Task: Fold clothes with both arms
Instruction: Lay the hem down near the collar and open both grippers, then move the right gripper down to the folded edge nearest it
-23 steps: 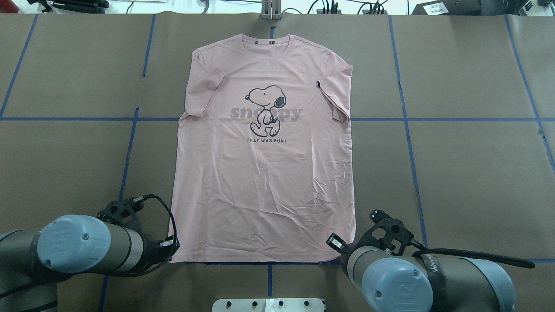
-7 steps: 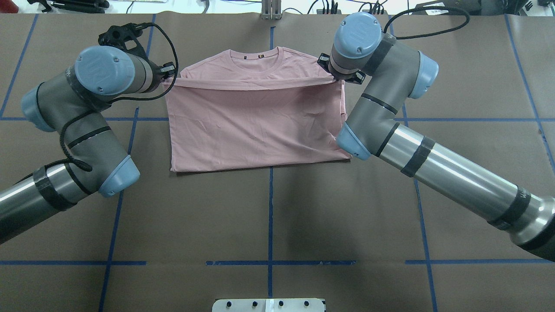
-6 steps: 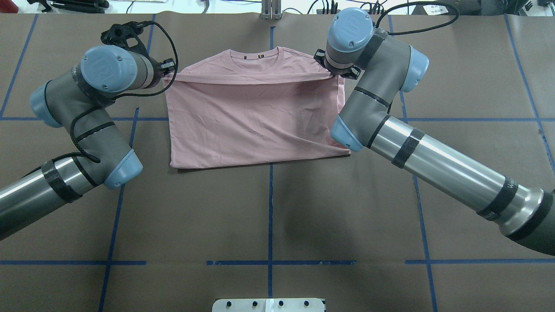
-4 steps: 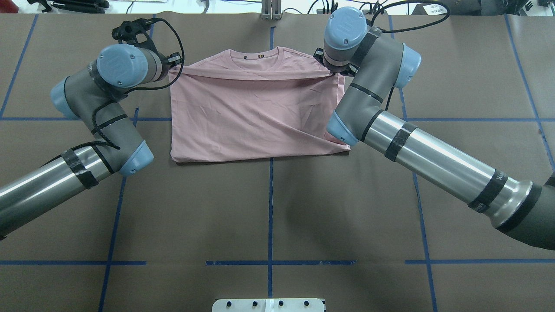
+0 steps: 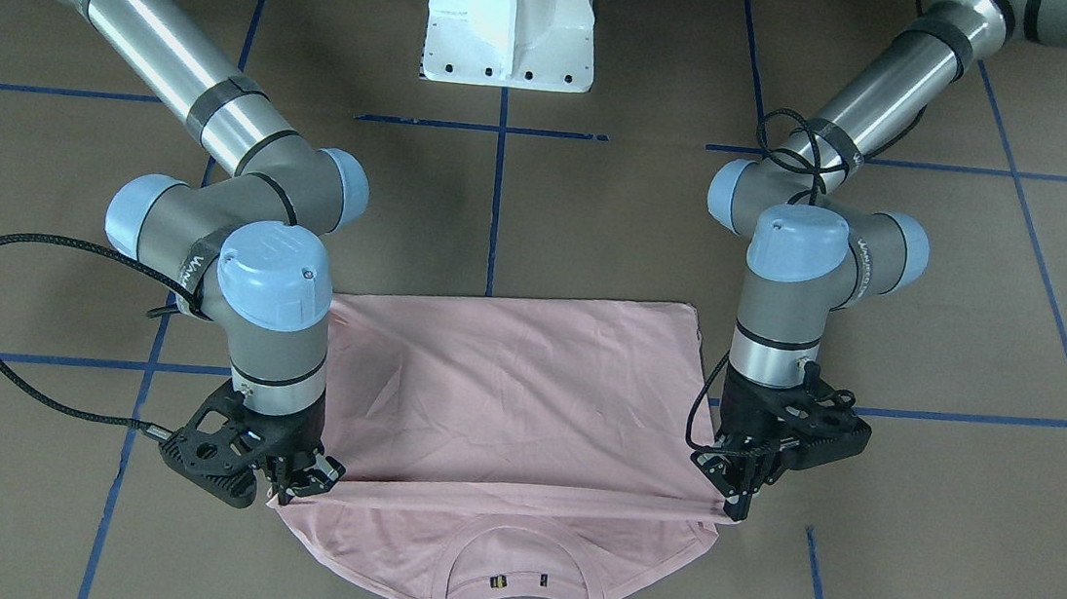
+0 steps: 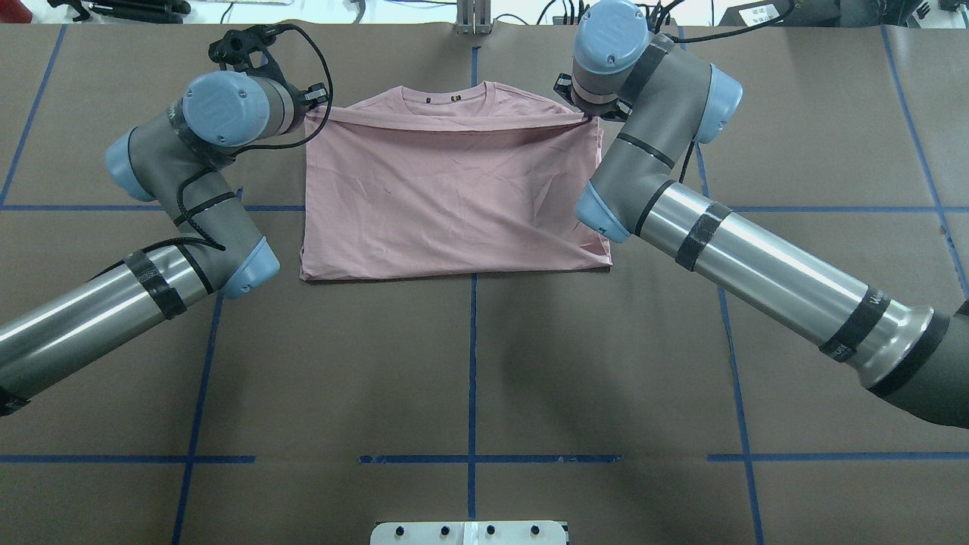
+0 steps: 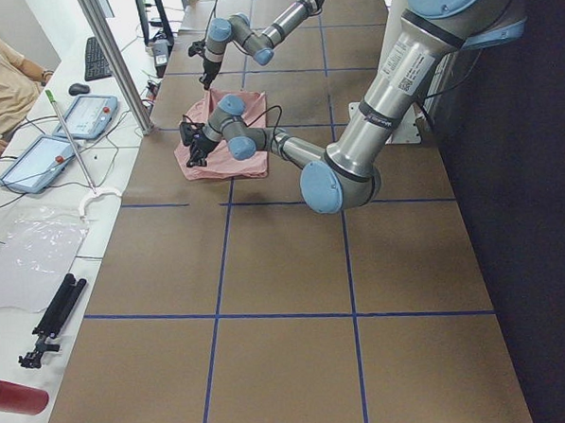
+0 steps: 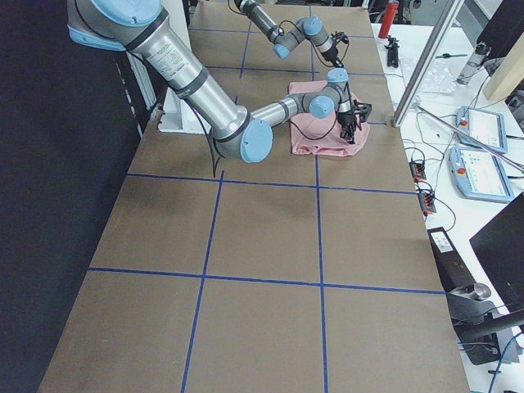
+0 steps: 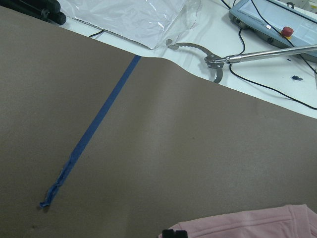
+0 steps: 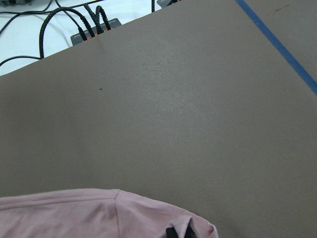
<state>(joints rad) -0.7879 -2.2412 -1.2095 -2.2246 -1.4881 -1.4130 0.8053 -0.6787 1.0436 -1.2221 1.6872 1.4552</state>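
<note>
soft pink t-shirt point(image 6: 454, 197) (creased rectangle)

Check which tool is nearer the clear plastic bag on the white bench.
Left. The left tool grips the T-shirt corner toward the plastic bag; the right tool grips the opposite corner, farther from it.

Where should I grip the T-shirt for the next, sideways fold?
Take the T-shirt by one side edge, probably at its two corners: it lies as a doubled rectangle, so slide in low from outside that edge. The left pincer and right pincer each hold a hem corner near the shoulders now.
</note>
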